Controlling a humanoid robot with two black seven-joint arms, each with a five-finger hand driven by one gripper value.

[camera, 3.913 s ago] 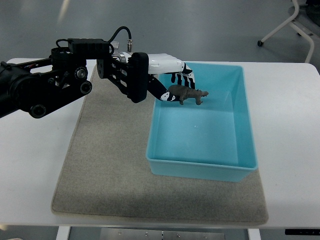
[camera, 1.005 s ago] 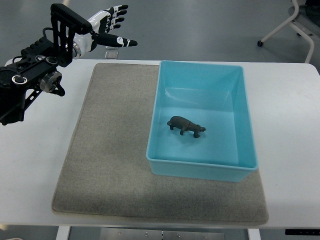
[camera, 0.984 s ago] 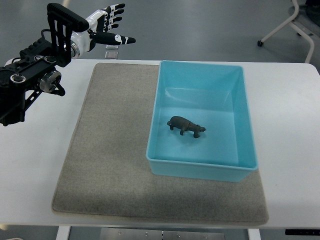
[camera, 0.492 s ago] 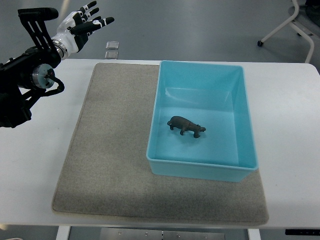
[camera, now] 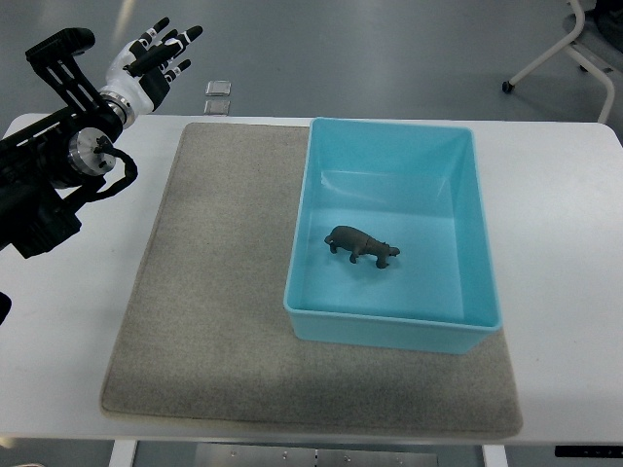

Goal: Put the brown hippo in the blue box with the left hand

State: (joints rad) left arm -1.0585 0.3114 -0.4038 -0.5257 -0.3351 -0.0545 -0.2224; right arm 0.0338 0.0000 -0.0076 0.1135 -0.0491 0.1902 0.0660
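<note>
Small brown plastic hippo [camera: 362, 245] stood upright on the floor of the light-blue rectangular plastic box [camera: 484, 292], centre frame — placement apparently done. Black-and-white robot left hand [camera: 148, 60] at upper left, fingers spread, empty — well clear of box.

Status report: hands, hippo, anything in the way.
Left hand open, empty, at far left corner. Right arm out of view. Brown hippo lying on floor of blue box. Nothing in the way.

Brown hippo [camera: 362, 244] stands upright inside the blue box [camera: 487, 275].
</note>
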